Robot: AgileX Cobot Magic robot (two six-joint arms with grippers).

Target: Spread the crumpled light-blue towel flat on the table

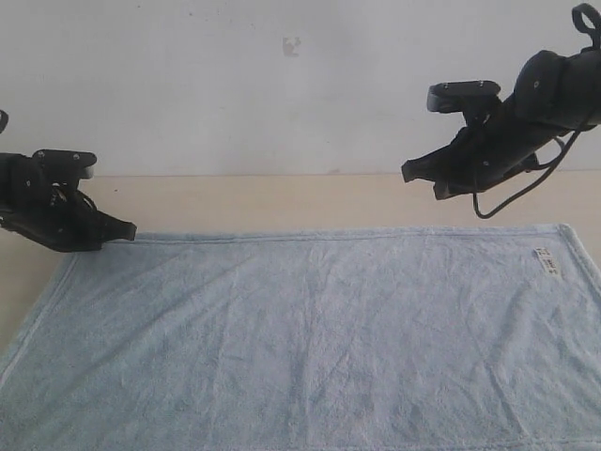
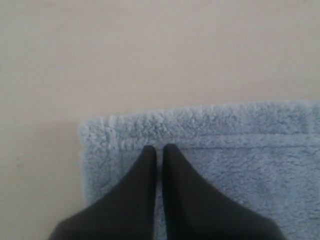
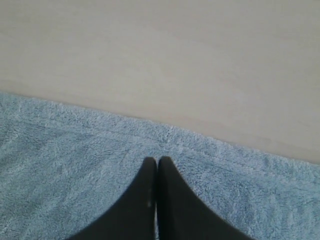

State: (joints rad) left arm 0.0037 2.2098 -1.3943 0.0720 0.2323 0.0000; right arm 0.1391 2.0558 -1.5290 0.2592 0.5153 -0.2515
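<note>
Pale beige bench (image 1: 282,202) is backed by a white wall (image 1: 188,85). At far left, the left pincer (image 1: 130,231) is held low at the far-left corner of the towel (image 1: 310,338), fingers together. The towel is laid flat across the bench. At right, the right pincer (image 1: 413,175) is raised above the towel's far edge, fingers together. A white label (image 1: 546,262) is seen near the far-right corner.

Your towel (image 1: 310,338) is plain pale blue, its small label (image 1: 547,262) white with dark print. The bench (image 1: 282,202) is pale beige with faint grain; your left tool (image 2: 159,149) and right tool (image 3: 157,161) are black.
</note>
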